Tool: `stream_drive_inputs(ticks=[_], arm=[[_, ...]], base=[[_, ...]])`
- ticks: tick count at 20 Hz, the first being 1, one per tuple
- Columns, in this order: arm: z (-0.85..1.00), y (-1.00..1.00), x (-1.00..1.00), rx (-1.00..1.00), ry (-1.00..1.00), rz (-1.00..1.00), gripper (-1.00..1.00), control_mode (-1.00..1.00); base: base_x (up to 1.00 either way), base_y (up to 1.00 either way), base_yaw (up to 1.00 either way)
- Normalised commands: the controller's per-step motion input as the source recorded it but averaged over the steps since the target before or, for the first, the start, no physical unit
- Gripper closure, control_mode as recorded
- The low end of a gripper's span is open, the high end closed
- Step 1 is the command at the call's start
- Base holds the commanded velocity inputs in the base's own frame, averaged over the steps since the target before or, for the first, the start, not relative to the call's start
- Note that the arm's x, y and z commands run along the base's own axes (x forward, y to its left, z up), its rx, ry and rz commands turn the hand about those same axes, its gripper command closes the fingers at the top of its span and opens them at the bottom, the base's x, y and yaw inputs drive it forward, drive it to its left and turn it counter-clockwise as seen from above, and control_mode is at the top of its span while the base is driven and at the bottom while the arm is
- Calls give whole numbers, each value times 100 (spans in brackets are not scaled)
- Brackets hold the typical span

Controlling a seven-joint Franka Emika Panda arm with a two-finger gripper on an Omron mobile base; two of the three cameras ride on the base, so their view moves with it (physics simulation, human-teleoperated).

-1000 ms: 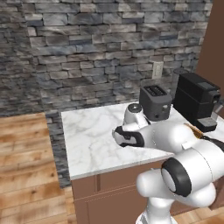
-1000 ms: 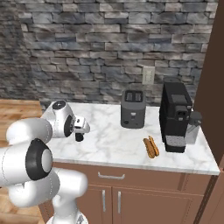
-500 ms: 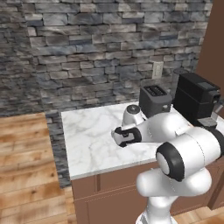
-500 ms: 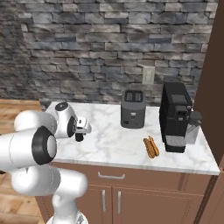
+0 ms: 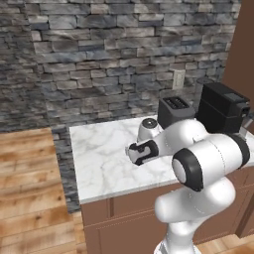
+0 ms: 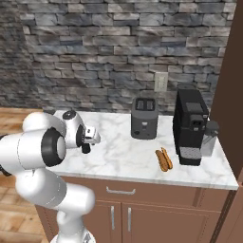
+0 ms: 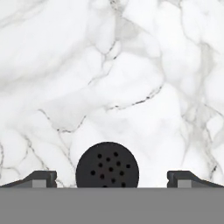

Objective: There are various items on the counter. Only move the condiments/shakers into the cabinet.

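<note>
Closing in over the black shaker (image 7: 107,165)

Now lowering onto counter (image 7: 131,65), swinging nearer than a moment ago; gripper (image 7: 113,178) spread wide either side of shaker, gripping nothing yet; first pickup beginning.

**Two base cameras flank the arm; the hand camera looks straight down**

The left base view looks forward and down from behind the arm's left side, across the marble table (image 5: 99,158) toward the stone wall (image 5: 99,59). The right base view looks from behind the arm's right side and takes in the table (image 6: 123,161) more squarely. Both share the slab, the toaster (image 5: 174,111) (image 6: 144,117), the coffee machine (image 5: 222,106) (image 6: 191,124) and the wall. The hand view sits close above the marble, facing down onto it, with the black shaker (image 7: 107,166) seen top-on between the claw (image 7: 111,178) tips.
</note>
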Motion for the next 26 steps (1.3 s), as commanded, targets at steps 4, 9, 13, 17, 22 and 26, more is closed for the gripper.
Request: stream_drive_inputs(ticks=[4,9,13,17,22,26], arm=[[-4,3,13,0,0,0,-100,-100],[-2,3,7,1,0,0,100,-100],[0,0,0,0,0,0,100,-100],[3,0,-2,0,0,0,100,-100],[69,0,-39,0,-22,0,100,-100],[100,0,-37,0,-22,0,100,-100]], base=[[0,0,0],[0,0,0],[0,0,0],[0,0,0],[0,0,0],[0,0,0]])
